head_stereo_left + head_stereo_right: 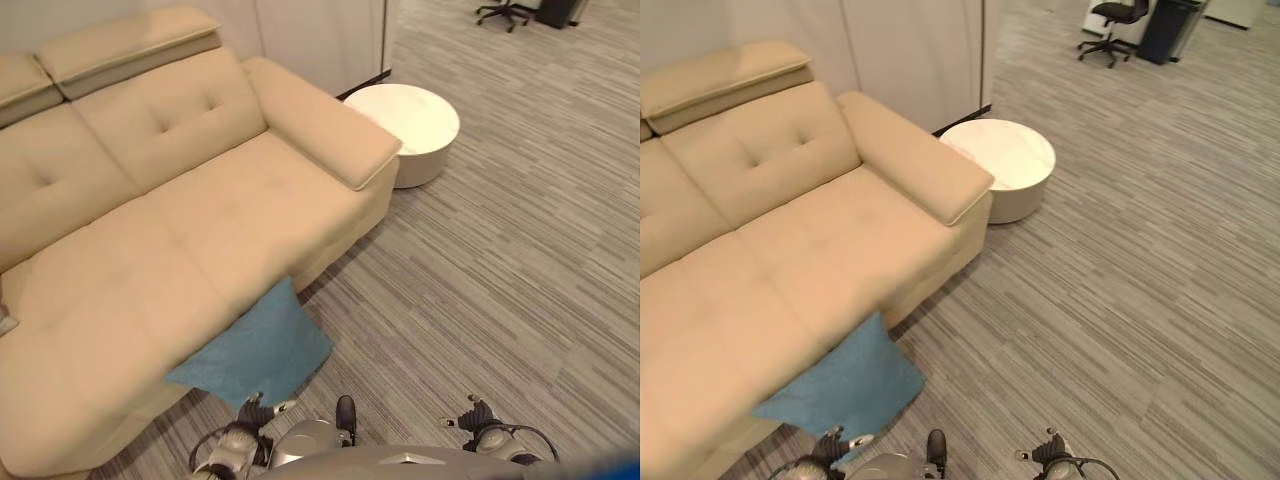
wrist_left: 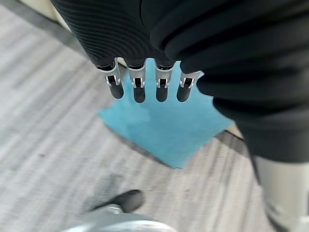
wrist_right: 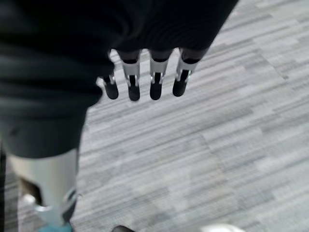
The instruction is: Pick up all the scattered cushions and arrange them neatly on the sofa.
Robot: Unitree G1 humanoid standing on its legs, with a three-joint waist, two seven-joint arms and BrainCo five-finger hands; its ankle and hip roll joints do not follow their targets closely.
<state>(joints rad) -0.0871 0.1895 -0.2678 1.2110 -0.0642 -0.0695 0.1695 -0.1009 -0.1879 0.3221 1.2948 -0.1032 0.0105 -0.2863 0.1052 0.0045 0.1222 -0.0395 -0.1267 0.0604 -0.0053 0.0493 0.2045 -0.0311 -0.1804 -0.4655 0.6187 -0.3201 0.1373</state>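
A blue cushion [image 1: 255,350] stands on the carpet, leaning against the front of the beige sofa [image 1: 150,230] near its right half. The left wrist view has the same blue cushion [image 2: 164,125] on the floor just past my left hand [image 2: 139,89], whose fingers hang straight and apart from it, holding nothing. My right hand [image 3: 133,87] hangs over bare striped carpet, fingers straight and empty. The sofa's seat has the corner of a grey cushion showing at the far left.
A low round white table [image 1: 405,125] stands on the carpet beside the sofa's right armrest [image 1: 320,130]. A black office chair [image 1: 1110,25] is far back at the right. Pale wall panels run behind the sofa. Grey striped carpet spreads to the right.
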